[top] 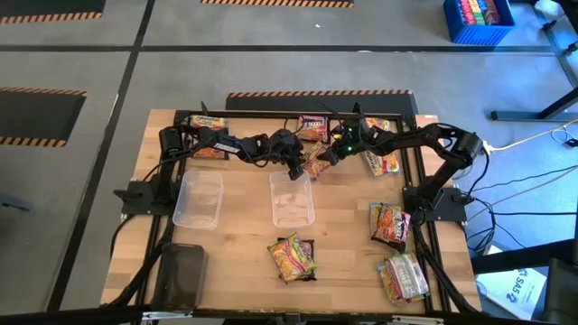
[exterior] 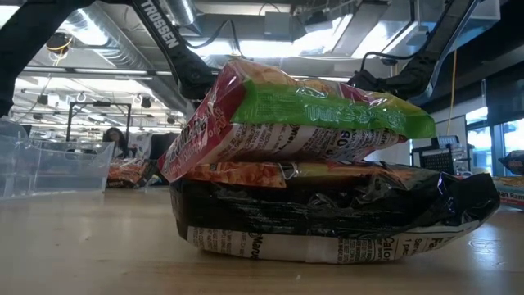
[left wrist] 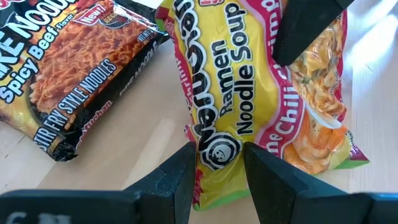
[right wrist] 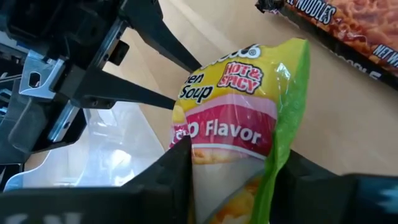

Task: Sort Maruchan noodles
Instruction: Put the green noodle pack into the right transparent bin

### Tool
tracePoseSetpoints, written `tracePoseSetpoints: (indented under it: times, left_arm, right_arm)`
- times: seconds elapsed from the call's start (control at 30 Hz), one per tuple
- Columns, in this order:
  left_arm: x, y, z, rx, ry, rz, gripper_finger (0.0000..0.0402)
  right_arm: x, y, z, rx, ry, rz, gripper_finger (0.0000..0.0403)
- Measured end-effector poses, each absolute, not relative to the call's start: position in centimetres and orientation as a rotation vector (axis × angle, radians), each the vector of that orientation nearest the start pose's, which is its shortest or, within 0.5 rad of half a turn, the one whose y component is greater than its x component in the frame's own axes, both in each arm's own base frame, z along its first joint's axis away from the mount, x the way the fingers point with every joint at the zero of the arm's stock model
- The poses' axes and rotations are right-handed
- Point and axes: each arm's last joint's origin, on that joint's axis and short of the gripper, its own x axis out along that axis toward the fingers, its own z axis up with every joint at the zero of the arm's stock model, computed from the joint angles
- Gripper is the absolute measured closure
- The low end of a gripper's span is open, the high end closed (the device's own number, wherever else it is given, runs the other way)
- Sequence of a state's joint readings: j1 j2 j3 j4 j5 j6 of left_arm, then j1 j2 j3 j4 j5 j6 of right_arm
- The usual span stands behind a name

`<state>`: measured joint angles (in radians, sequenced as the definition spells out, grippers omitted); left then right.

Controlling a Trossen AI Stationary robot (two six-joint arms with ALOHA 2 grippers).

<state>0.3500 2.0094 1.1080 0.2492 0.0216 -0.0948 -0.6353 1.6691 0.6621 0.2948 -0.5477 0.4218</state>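
Note:
A yellow Maruchan noodle packet (top: 314, 163) hangs between my two grippers near the table's far middle. My left gripper (left wrist: 217, 152) comes at it from the left and is shut on one end. My right gripper (right wrist: 233, 162) comes from the right and is shut on the other, green-edged end. A black Spicy Beef packet (left wrist: 68, 68) lies flat on the wood just beyond. Two clear trays (top: 199, 199) (top: 292, 200) stand on the table in front of the grippers. My left gripper pinches the packet's yellow end at the round logo (left wrist: 219, 134) between its two fingers, slanting down from the table's left. The packet stretches away from the fingers toward the other gripper and looks clear of the wood. My right gripper has the packet's opposite end (right wrist: 239, 140) between its two fingers, by the pink flavour band and the green edge. It slants down from the table's right. The packet stands up from the fingers toward the left gripper's fingers (right wrist: 143, 93).
More packets lie along the far edge (top: 209, 149) (top: 379, 162), at the right (top: 390, 224) (top: 402, 275), and as a stack near the front middle (exterior: 303, 115). A dark bin (top: 183, 271) stands at the near left corner. Bare wood lies between the trays and the stack.

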Motion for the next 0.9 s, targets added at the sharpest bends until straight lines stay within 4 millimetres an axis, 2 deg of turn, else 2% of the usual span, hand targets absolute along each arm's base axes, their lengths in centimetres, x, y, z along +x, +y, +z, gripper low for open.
tracePoseSetpoints:
  times: [0.17, 0.4, 0.73, 0.9]
  left_arm:
    - [38.2, 13.9, 13.4, -0.211, 0.628, 0.348, 0.0271]
    - [37.8, 13.0, 16.2, -0.186, 0.598, 0.347, 0.0271]
    - [37.7, 10.0, 19.5, -0.069, 0.553, 0.337, 0.0271]
    - [35.6, 7.7, 20.4, -0.052, 0.478, 0.293, 0.0271]
  right_arm:
    - [24.9, -16.4, 13.1, 0.794, 0.573, -0.207, 0.0275]
    - [24.8, -16.4, 13.4, 0.767, 0.570, -0.204, 0.0277]
    - [24.6, -16.3, 13.9, 0.734, 0.561, -0.201, 0.0280]
    - [24.6, -16.3, 13.9, 0.726, 0.563, -0.183, 0.0283]
